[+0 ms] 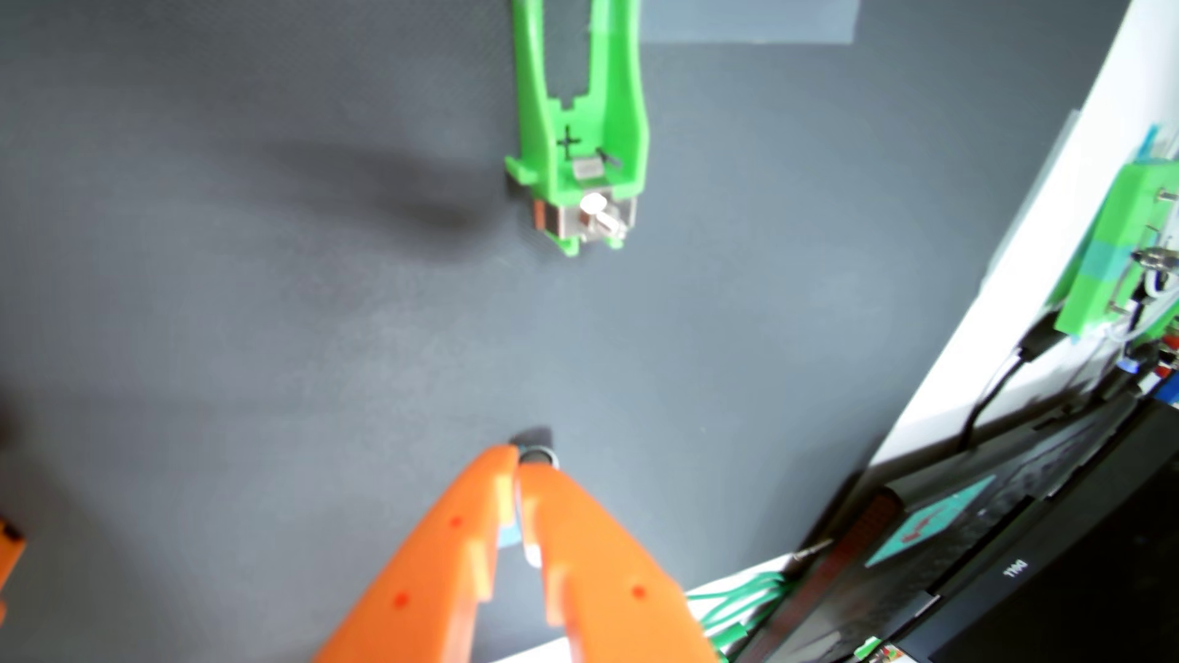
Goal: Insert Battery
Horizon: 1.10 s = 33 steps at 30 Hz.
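Observation:
In the wrist view my orange gripper [520, 458] reaches up from the bottom edge with its fingers nearly together. A small dark round end of the battery [537, 454] peeks out at the fingertips, and the rest of it is behind the fingers, partly showing through the gap. The green battery holder [577, 159] lies on the dark grey mat [255, 319] straight ahead, well beyond the gripper. It has a black plus mark and a metal contact [594, 213] at its near end. Its slot looks empty where it shows, and its far part runs out of view at the top.
The mat ends at a white table edge [995, 331] on the right. Beyond it are a green box with wires [1116, 255], a black cable and a black Dell device [1021, 567]. Green wires [734, 605] lie at the bottom right. A flat light grey piece lies on the mat at the top.

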Available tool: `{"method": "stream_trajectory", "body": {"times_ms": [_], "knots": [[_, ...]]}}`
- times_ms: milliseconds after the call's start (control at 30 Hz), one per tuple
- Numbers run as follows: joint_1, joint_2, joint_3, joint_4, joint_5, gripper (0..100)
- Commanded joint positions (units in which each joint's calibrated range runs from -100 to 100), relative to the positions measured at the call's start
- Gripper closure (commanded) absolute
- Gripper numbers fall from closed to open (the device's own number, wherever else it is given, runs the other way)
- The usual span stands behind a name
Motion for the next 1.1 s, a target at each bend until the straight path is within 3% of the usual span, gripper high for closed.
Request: {"method": "stream_trajectory", "body": {"times_ms": [0,233,333,600,833,1067], "knots": [[0.55,-0.15,-10.05,7.00,-0.25,99],[8.94,0.02,-15.90,10.56,0.52,99],[12.36,1.27,-16.62,10.47,4.64,99],[19.56,21.70,-25.99,12.25,6.13,99],[22.63,31.45,-37.06,17.50,9.12,99],[22.99,32.12,-35.80,16.99,13.08,99]]}}
